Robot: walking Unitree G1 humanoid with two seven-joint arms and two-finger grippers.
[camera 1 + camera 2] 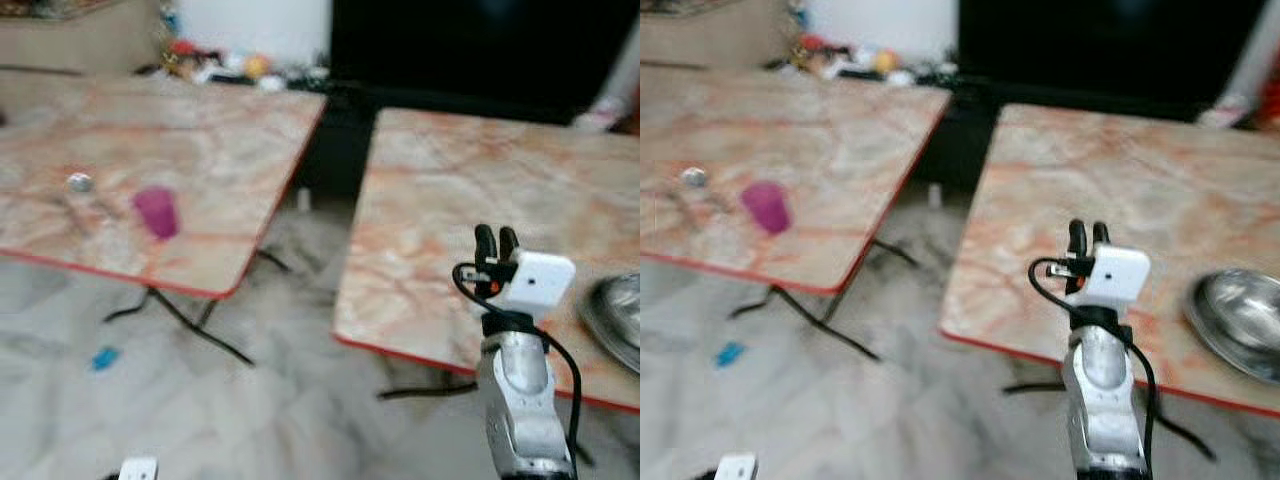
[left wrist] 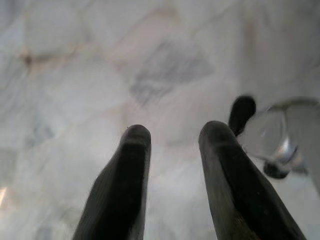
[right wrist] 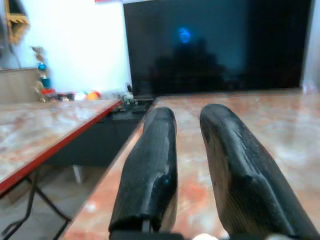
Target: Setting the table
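Note:
A purple cup [image 1: 157, 211] stands on the left marbled table [image 1: 210, 130], with a small silver object [image 1: 79, 182] lying a little to its left. A steel bowl [image 1: 1240, 315] sits at the right edge of the right marbled table [image 1: 450, 180]. My right gripper [image 1: 496, 238] is raised over that table's front edge, left of the bowl and apart from it. Its fingers [image 3: 155, 150] stand close together with only a slim gap and nothing between them. My left gripper [image 2: 175, 135] hangs low, pointing at the marble floor, open and empty.
A floor gap with black folding legs [image 1: 190, 320] separates the two tables. A blue scrap [image 1: 104, 357] lies on the floor under the left table. A big black screen [image 1: 470, 50] and small clutter [image 1: 220, 65] stand behind. A blurred shiny object [image 2: 275, 135] shows near the left fingers.

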